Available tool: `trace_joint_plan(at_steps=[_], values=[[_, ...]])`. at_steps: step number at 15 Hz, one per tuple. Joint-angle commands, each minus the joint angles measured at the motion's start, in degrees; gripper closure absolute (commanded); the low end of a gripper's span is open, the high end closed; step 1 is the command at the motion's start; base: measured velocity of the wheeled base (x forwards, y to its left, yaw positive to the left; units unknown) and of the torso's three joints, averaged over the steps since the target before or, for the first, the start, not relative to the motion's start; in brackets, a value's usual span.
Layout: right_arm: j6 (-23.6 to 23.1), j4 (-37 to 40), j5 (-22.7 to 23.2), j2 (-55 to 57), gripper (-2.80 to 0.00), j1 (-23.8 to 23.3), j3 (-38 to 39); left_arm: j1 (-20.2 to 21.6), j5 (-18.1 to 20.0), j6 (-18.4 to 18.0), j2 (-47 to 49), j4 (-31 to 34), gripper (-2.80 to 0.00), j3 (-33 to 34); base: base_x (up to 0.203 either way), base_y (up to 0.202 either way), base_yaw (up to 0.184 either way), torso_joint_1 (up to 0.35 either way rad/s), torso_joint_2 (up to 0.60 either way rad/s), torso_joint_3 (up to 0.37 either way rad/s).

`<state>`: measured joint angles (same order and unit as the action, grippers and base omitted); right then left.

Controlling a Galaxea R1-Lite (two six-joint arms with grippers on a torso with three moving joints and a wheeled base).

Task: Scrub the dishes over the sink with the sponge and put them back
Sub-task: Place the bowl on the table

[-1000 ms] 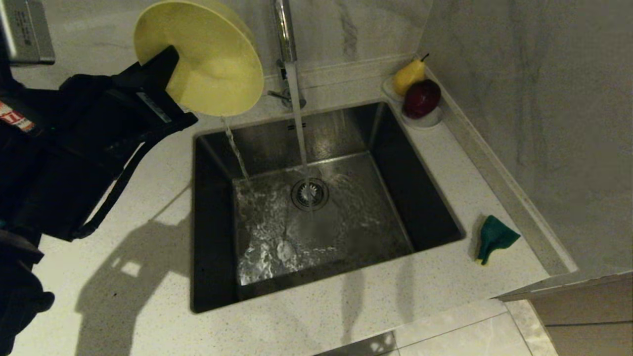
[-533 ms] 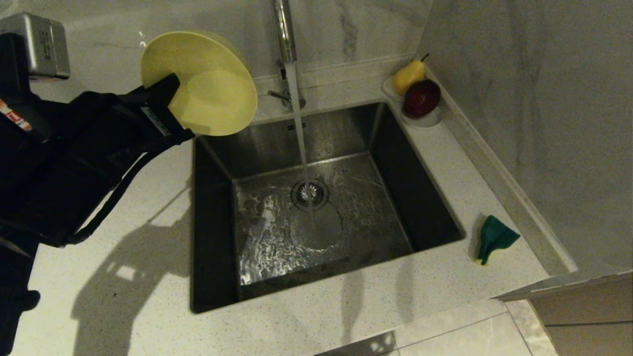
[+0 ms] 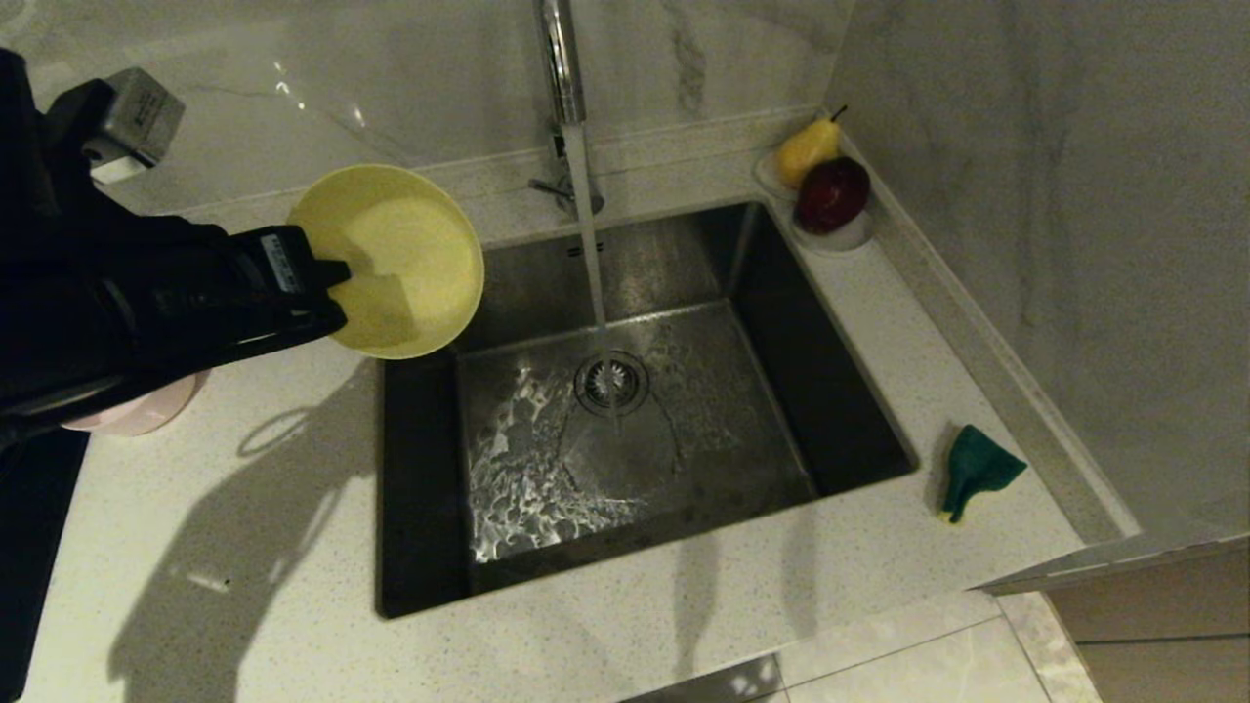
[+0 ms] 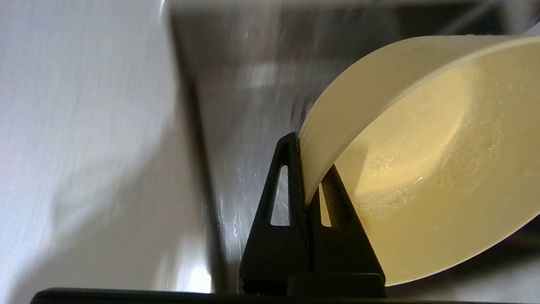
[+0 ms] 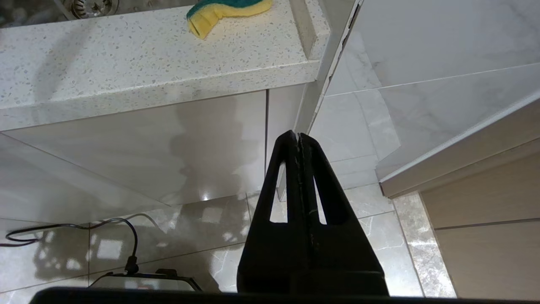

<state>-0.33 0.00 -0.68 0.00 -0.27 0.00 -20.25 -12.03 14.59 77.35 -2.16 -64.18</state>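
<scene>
Yellow bowl drops from tipped-high to upright at the sink corner, left tool clenched on rim. Rinsed, w/ put-back left; sponge on table, right tool shut, parked.

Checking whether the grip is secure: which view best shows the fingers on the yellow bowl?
Left wrist view: both fingers pinch the yellow bowl rim up close. Head view shows the bowl whole, grip small. Right wrist view shows neither.
</scene>
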Motion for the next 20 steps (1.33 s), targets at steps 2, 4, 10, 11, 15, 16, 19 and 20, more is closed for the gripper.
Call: trace_joint_plan(at_steps=[2, 4, 10, 11, 15, 16, 19, 20], values=[[0.0, 0.0, 0.0, 0.0, 0.00, 0.0, 0.0, 5.0, 0.1, 10.4, -2.2, 46.3, 0.00, -14.9, 0.000, 0.000, 0.000, 0.000, 0.00, 0.000], [0.0, 0.0, 0.0, 0.1, 0.00, 0.0, 0.0, 10.7, 1.2, 12.5, -2.6, 49.8, 0.00, -15.0, 0.000, 0.000, 0.000, 0.000, 0.00, 0.000], [0.0, 0.0, 0.1, 0.1, 0.00, 0.0, 0.0, 27.4, 12.2, 16.8, -1.1, 51.4, 0.00, -13.8, 0.000, 0.000, 0.000, 0.000, 0.00, 0.000], [0.0, 0.0, 0.0, 0.1, 0.00, 0.0, 0.0, 30.2, 13.4, 16.7, -0.4, 50.8, 0.00, -13.2, 0.000, 0.000, 0.000, 0.000, 0.00, 0.000], [0.0, 0.0, 0.0, 0.1, 0.00, 0.0, 0.0, 37.5, 15.0, 15.7, 6.5, 44.1, 0.00, -8.8, 0.000, 0.000, 0.000, 0.000, 0.00, 0.000], [0.0, 0.0, 0.0, 0.0, 0.00, 0.0, 0.0, 38.7, 15.4, 15.4, 7.8, 41.9, 0.00, -8.1, 0.000, 0.000, 0.000, 0.000, 0.00, 0.000], [0.0, 0.0, 0.0, 0.1, 0.00, 0.0, 0.0, 40.9, 18.1, 15.1, 11.7, 38.5, 0.00, -7.5, 0.000, 0.000, 0.000, 0.000, 0.00, 0.000], [0.0, 0.0, 0.0, 0.0, 0.00, 0.0, 0.0, 41.1, 18.2, 15.3, 13.1, 37.3, 0.00, -7.2, 0.000, 0.000, 0.000, 0.000, 0.00, 0.000]])
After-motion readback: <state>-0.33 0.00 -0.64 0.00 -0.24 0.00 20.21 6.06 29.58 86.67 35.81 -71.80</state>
